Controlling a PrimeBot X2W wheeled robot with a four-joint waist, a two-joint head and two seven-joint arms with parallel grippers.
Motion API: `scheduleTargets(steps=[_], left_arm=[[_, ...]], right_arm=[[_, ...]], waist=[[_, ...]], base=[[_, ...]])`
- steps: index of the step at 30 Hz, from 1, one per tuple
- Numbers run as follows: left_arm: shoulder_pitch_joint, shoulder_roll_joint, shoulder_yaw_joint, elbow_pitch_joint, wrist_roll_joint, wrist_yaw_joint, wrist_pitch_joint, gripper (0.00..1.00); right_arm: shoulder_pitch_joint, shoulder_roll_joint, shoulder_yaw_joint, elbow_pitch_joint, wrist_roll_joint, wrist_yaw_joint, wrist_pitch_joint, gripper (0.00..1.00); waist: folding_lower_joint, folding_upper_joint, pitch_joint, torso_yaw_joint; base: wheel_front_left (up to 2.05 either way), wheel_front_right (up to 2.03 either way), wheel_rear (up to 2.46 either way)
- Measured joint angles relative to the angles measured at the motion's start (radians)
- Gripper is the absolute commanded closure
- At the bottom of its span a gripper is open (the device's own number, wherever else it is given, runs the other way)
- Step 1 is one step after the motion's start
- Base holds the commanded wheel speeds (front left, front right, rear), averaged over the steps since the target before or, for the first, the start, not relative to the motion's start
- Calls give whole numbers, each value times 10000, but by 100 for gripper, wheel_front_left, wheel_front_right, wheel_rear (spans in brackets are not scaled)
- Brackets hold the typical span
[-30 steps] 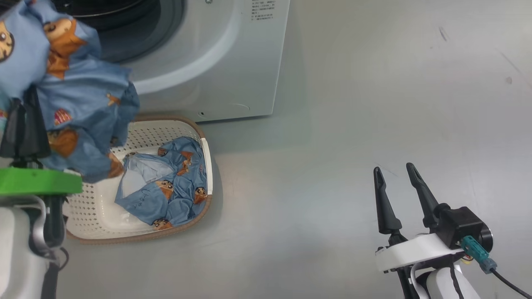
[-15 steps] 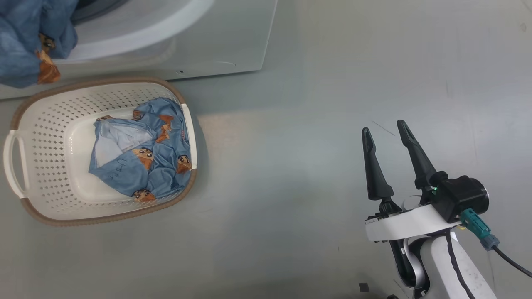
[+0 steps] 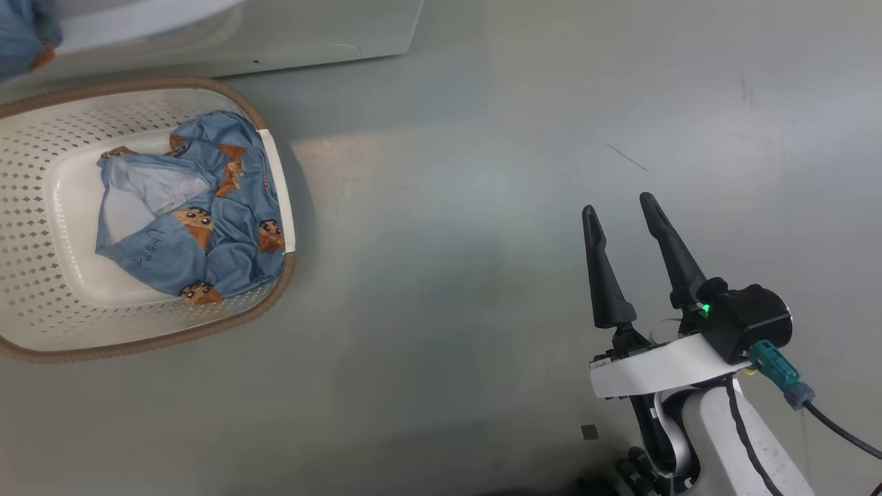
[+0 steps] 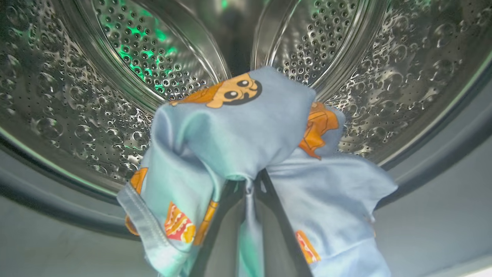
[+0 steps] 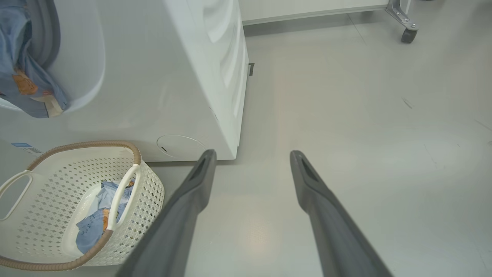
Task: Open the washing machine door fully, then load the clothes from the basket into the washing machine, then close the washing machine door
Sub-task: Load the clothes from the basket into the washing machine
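In the left wrist view my left gripper (image 4: 246,181) is shut on a light blue garment (image 4: 230,130) with orange cartoon prints, held at the mouth of the washing machine's steel drum (image 4: 388,73). Its tail hangs over the opening's lip (image 5: 27,84) and shows at the head view's corner (image 3: 21,34). More clothes (image 3: 186,234) lie in the cream basket (image 3: 41,331) on the floor before the washing machine (image 5: 173,77). My right gripper (image 3: 620,208) stands open and empty over bare floor, well right of the basket. The washing machine door is out of view.
The grey rubber gasket (image 4: 442,154) rings the drum. A blue label (image 5: 21,146) sits low on the machine's front. A caster wheel (image 5: 407,34) of some stand shows far off. Grey floor (image 3: 482,241) stretches between basket and right gripper.
The head camera has swung, so the basket sits further up and left in its picture. The garment in my left gripper has gone down to the drum's mouth. The right gripper stays open.
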Motion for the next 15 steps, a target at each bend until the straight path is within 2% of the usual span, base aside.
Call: scheduleTargets(steps=[11, 15], left_arm=[[-1844, 570, -857, 493, 81, -31, 1570, 100], [-2154, 550, -947, 729, 54, -31, 1912, 100]], right_arm=[[-39, 2, 420, 153, 261, -105, 0, 0], [-39, 0, 598, 257, 410, -188, 0, 0]], waist=[[-1, 0, 809, -111], [-1, 0, 978, -113]], base=[[0, 0, 0], [0, 0, 0]])
